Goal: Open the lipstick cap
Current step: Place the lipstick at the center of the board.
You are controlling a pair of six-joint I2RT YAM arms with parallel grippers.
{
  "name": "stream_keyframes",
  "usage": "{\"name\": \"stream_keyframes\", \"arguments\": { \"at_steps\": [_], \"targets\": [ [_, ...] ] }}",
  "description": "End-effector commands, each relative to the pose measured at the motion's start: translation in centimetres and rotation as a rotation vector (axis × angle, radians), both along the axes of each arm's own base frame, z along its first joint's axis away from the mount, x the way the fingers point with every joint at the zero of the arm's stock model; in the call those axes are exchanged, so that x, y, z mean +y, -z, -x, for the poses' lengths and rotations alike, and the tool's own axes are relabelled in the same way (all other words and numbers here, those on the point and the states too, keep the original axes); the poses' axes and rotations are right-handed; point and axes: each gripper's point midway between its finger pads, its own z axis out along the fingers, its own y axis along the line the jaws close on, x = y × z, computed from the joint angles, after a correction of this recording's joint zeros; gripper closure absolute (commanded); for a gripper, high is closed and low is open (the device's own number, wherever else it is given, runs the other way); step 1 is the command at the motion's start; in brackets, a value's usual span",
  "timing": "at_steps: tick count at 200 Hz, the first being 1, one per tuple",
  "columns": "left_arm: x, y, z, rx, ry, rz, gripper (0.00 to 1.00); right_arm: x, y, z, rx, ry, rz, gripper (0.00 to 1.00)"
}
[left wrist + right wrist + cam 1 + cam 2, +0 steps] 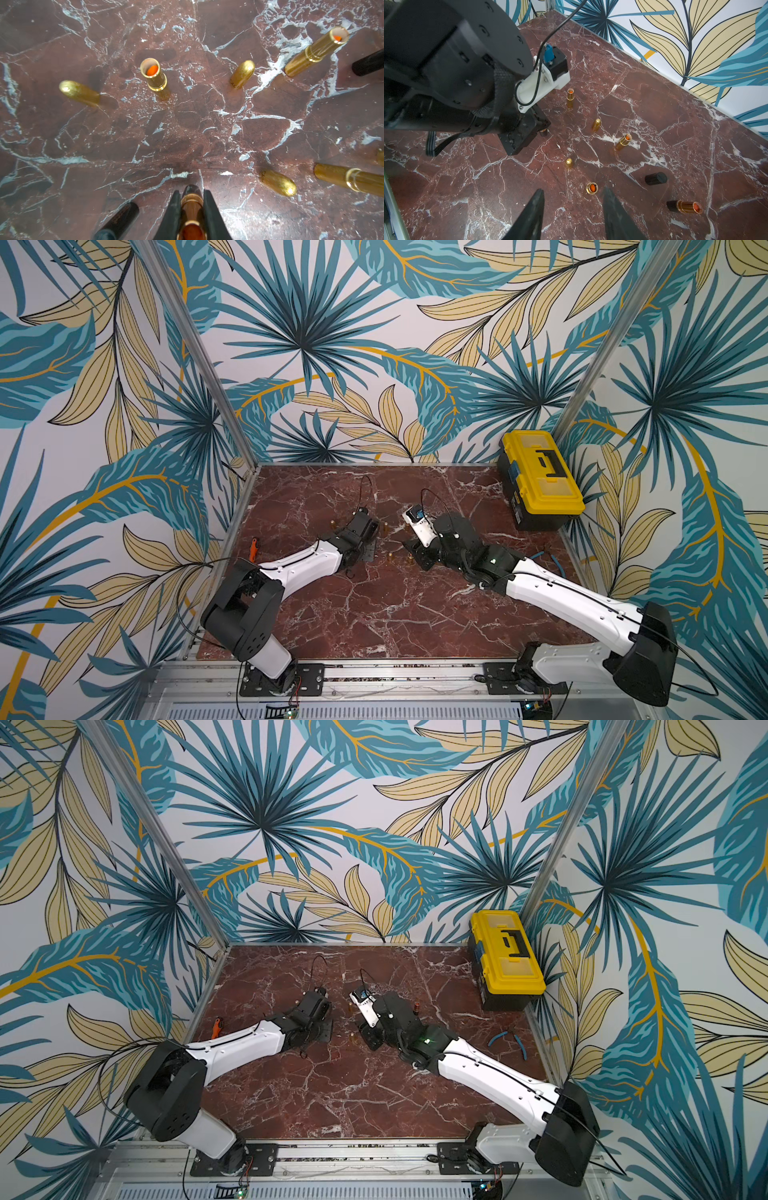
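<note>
Between the fingers of the left hand (191,192), in the left wrist view, sits the lipstick (192,209), clamped tight. Its long axis runs along the fingers, with a dark end poking past the tips toward the worktop (187,128); which end is the cap I cannot tell. Ahead of this hand stand three gold caps (80,93) (242,73) (278,182) and three gold tubes (154,81) (315,52) (351,178), two of them showing orange, with two black pieces (367,62) (118,220) off to either side. From the right wrist view, the right hand (573,189) hovers partly open with nothing in it. The lipstick lies ahead of it and across toward the left arm (446,62), well apart, tucked under the left hand and seemingly upright. Nearer this hand I count three open gold tubes standing, two gold caps, one black cap (656,178) standing upright and one black-based tube (685,206) standing open. The free right hand probably has to cross over and pull along that upright axis. Both top views show the hands facing each other, near but apart; the gold caps and tubes between them are too small to sort, and one toolbox (540,481) sits far beyond the right hand.
</note>
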Motion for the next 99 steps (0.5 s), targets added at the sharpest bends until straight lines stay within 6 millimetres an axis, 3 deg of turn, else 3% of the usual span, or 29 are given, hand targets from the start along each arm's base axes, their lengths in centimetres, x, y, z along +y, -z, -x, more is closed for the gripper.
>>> {"name": "stream_keyframes", "arguments": {
  "at_steps": [1,99],
  "targets": [
    [-0.3,0.8,-0.2,-0.008,0.008,-0.002,0.91,-0.1,0.5,-0.2,0.011,0.007,0.022,0.53],
    [-0.2,2.8,0.7,0.046,0.009,0.0,0.88,-0.3,1.0,-0.2,0.015,0.018,0.027,0.53]
  ]
}}
